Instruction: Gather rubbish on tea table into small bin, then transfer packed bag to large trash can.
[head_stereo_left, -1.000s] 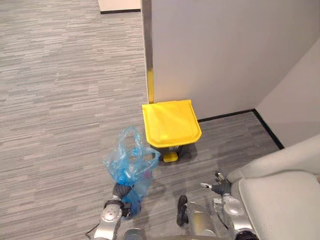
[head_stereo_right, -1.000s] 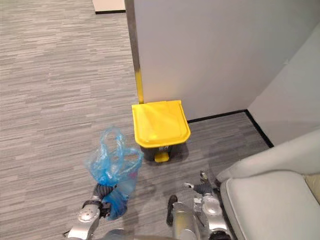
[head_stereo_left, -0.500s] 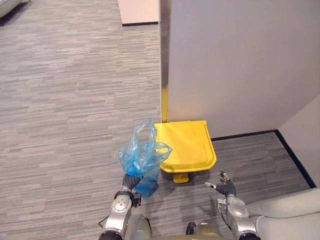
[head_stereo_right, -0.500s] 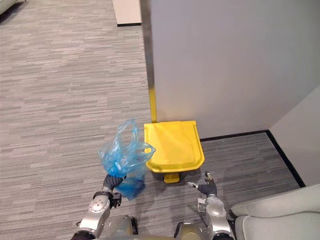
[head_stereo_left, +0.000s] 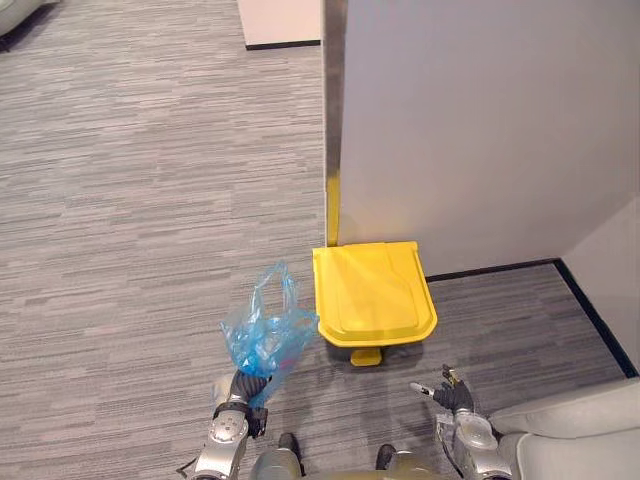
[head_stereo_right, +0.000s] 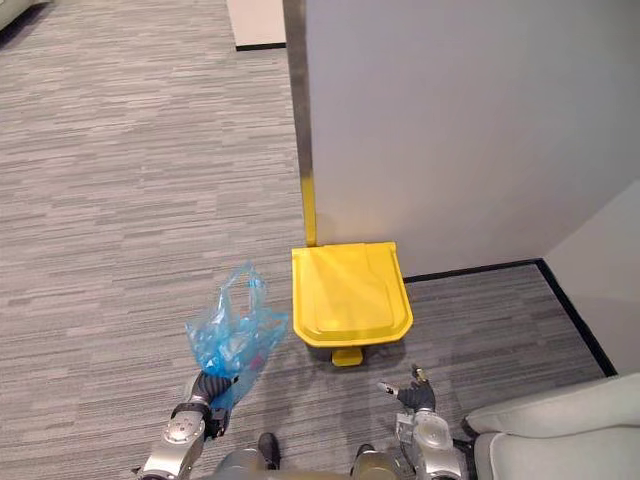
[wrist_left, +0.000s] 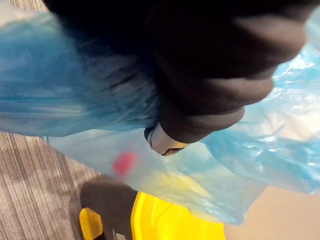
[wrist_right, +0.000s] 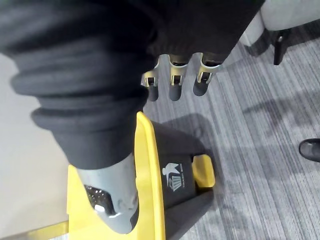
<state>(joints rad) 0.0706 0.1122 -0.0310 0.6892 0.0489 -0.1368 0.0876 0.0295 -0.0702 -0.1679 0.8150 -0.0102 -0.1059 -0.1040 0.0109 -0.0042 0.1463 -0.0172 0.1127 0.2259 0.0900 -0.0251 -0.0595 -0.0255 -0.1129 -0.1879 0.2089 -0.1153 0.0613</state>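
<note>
— Lower and further left than half a second ago: the left hand and the blue bag have sunk, and the bag no longer overlaps the yellow lid of the bin.

— How does the bag look?

— Thin, see-through blue film, crumpled and puffed. Its loops stand free at the end away from the hand. From the left wrist, a small red patch shows through the film. The bag hangs in the air over the carpet, just beside the lid's front left corner and apart from it.

— Any writing on the bin?

— From the right wrist, a small white pictogram shows on the dark front, above the yellow pedal. I cannot make out any words. The lid is down. The bin stands on the carpet at the foot of the grey wall, below a yellow strip on the wall's edge.

— And the hands?

— The left one is clenched round the bunched end of the bag, wrist low, with the bag standing forward of it. The right hand floats near the pedal's right side, fingers straight and spread a little, thumb apart, holding nothing. A pale seat lies just right of it.
</note>
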